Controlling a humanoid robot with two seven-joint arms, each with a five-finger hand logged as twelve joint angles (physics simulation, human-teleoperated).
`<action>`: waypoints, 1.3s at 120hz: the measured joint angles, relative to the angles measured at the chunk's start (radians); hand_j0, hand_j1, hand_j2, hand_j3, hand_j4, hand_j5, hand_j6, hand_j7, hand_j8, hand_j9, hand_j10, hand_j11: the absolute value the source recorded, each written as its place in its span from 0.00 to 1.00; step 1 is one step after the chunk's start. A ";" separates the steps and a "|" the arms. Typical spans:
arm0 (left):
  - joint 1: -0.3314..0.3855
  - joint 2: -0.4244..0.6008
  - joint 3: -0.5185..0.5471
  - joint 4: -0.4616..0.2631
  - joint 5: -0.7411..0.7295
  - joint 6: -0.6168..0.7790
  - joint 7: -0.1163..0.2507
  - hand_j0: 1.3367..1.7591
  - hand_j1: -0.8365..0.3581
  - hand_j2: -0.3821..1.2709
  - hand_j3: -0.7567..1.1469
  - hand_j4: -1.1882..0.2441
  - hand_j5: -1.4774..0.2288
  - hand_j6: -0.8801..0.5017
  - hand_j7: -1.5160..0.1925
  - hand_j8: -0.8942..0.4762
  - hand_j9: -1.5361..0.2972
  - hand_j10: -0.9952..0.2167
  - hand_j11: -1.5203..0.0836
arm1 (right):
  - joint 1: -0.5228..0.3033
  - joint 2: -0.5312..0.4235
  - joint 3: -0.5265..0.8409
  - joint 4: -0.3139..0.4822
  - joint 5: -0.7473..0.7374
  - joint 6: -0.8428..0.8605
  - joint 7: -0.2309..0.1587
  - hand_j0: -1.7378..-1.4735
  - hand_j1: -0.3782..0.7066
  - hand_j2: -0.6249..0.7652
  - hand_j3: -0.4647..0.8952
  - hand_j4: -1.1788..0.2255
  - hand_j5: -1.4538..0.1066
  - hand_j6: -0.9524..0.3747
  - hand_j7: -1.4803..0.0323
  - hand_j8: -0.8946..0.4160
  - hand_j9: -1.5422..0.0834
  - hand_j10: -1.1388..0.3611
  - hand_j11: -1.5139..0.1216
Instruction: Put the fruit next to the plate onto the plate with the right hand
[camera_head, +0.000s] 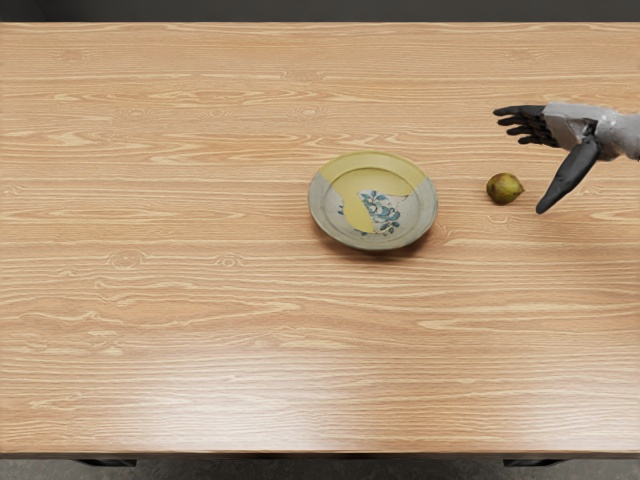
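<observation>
Small olive-green fruit (505, 188) lies beside plate (372, 200); right hand (552, 140) spread, empty.

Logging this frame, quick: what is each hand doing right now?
Left hand: not in view.
Right hand: open, fingers spread, holding nothing, near the fruit but not touching it.

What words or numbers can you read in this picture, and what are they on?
There are none: nothing here can be read.
The plate has only a yellow patch and a painted blue-green leaf sprig, no letters.
The fruit has no sticker.
The table shows only wood grain.
The right hand carries no label or number.
</observation>
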 joint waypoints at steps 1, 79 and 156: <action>0.000 0.000 0.000 0.000 0.000 0.000 0.000 0.76 0.97 0.23 0.40 0.81 0.85 0.62 0.87 0.64 0.82 0.80 0.93 | -0.001 0.001 0.000 0.000 0.000 -0.003 0.000 0.30 0.09 0.44 0.34 0.79 0.88 0.67 0.93 0.63 0.90 0.72 0.88; 0.000 0.000 0.000 0.000 0.000 0.000 0.000 0.76 0.97 0.23 0.40 0.81 0.85 0.62 0.87 0.64 0.82 0.80 0.93 | -0.014 0.074 -0.112 -0.008 -0.036 -0.399 -0.021 0.30 0.22 0.43 0.34 0.71 0.78 0.58 0.83 0.54 0.81 0.64 0.79; 0.000 0.000 0.000 0.000 0.000 0.000 0.000 0.76 0.97 0.23 0.40 0.81 0.85 0.62 0.87 0.64 0.82 0.80 0.93 | 0.005 0.154 -0.229 -0.024 -0.063 -0.469 -0.070 0.30 0.25 0.42 0.34 0.69 0.76 0.56 0.80 0.52 0.78 0.62 0.76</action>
